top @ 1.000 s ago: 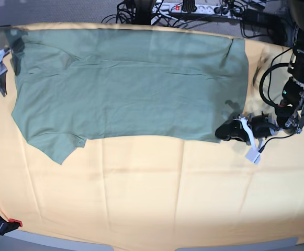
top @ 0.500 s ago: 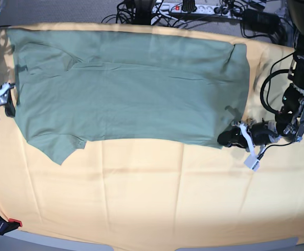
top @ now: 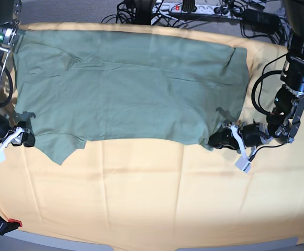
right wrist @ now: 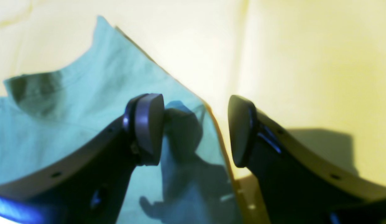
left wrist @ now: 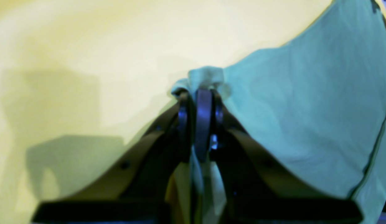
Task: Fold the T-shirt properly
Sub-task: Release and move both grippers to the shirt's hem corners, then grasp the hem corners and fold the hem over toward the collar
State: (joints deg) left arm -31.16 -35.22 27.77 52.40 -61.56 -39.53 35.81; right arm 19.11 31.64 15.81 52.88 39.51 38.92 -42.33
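The sage-green T-shirt [top: 131,89] lies spread flat on the yellow-orange cloth [top: 157,193]. My left gripper [top: 214,140], on the base view's right, is shut on the shirt's near right hem corner. In the left wrist view the gripper [left wrist: 203,93] pinches a small bunch of the T-shirt [left wrist: 305,109]. My right gripper [top: 26,139] is open at the shirt's left edge, by the lower sleeve. In the right wrist view its gripper [right wrist: 194,130] straddles the edge of the T-shirt [right wrist: 71,102], one finger [right wrist: 148,127] over the shirt and the other over cloth.
Cables and a power strip [top: 188,8] lie behind the table's back edge. A red-tipped clamp [top: 13,223] sits at the front left corner. The cloth's front half [top: 157,209] holds nothing but creases.
My right gripper has moved forward along the shirt's left edge to the lower sleeve. My left gripper has shifted slightly left and now pinches the hem corner.
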